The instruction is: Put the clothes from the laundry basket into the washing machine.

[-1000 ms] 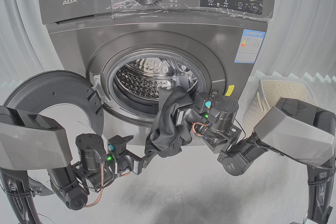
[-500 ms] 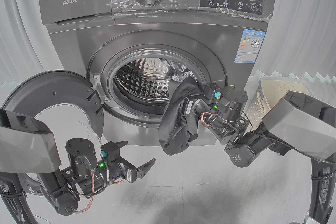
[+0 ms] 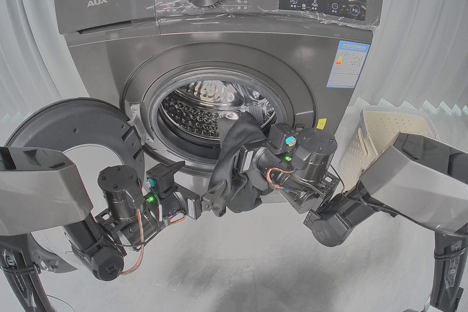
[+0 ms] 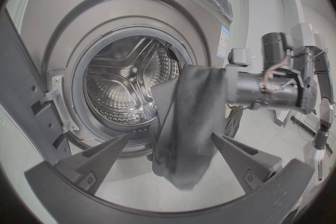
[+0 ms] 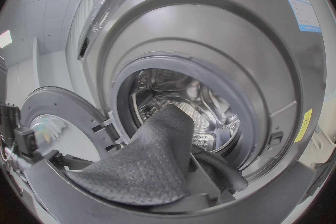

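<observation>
At the mouth of the drum (image 3: 204,108) of the washing machine (image 3: 97,64), the right end effector (image 3: 242,158) stayed clamped on the dark garment (image 3: 233,166). The left end effector (image 3: 214,195), jaws apart, had risen back around its hanging tail, probably to lift it inside.

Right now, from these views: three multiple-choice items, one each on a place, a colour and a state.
1. Where is the basket relative to the washing machine?
A on top
B inside it
C beside it, on the robot's right

2. What colour is the garment in the right gripper?
A dark grey
B white
C red

3. How is the door?
A shut
B swung open
C taken off

1 C: the head view shows it next to the machine's right side.
2 A: the cloth looks dark in every view.
3 B: it hangs on its hinge, leaving the drum exposed.
</observation>
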Robot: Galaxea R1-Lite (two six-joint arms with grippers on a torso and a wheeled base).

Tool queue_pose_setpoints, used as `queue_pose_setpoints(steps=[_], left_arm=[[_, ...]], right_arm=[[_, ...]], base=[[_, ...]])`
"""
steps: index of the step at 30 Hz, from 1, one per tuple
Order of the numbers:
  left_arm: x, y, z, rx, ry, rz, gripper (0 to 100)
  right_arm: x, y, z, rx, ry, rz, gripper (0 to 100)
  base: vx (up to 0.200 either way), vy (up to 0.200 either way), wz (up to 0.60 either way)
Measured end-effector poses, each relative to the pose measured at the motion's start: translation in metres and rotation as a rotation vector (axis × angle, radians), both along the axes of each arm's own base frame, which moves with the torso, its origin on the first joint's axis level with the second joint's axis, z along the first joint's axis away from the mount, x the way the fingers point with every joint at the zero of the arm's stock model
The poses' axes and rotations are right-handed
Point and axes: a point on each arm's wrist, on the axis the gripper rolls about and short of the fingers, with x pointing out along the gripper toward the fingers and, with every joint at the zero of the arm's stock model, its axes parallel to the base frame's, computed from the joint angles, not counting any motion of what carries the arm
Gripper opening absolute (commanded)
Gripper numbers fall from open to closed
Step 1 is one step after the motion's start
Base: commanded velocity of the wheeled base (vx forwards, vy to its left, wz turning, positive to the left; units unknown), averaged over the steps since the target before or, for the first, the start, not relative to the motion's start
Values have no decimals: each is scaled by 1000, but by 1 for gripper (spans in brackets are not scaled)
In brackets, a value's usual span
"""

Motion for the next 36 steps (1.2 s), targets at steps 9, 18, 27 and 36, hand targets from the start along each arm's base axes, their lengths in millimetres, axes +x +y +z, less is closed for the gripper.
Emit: queue_pose_setpoints(steps=[9,18,27,36], left_arm=[[19,-9,-14,3,4,10,100],[41,-17,-28,-1,-4,23,100],[61,-21,-37,-14,-24,32,100],[74,-19,-44,-19,-33,57,0]], right_arm=[[-19,16,4,3,-2,57,0],[-36,27,8,9,0,104,0],[-48,33,11,14,3,133,0],[-51,34,11,18,2,136,0]], base=[[0,0,0],[0,0,0],[0,0,0],[0,0,0]])
